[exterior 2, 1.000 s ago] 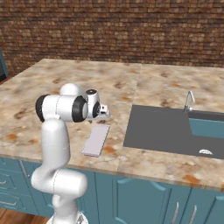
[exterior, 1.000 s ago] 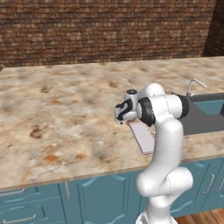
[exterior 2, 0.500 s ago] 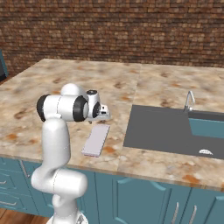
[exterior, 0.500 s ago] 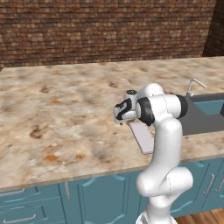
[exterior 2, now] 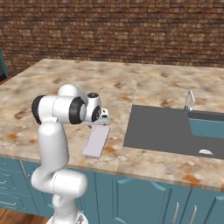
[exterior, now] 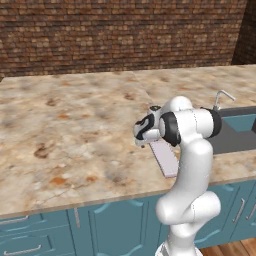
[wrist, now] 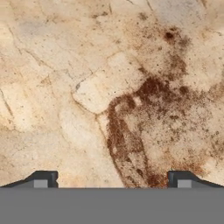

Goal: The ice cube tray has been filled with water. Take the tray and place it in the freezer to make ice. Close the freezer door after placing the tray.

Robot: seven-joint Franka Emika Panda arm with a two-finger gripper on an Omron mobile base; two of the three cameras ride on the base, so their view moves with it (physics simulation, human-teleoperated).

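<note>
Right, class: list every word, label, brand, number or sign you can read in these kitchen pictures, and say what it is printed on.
None: no readable text anywhere.
The ice cube tray, the stone counter, the sink, the brick wall and the blue cabinets are all plain.

Below the gripper [wrist: 112,178] lies bare speckled countertop [exterior: 75,130], with nothing between its 2 wide-apart fingertips [wrist: 43,178]. Just behind it, toward the robot's base, the ice cube tray [exterior 2: 96,141] lies flat near the counter edge. Off to its right, the sunken sink [exterior 2: 162,129] and upright faucet [exterior 2: 189,100] stand well apart. Ahead, open counter runs to the brick wall [exterior 2: 113,30].
</note>
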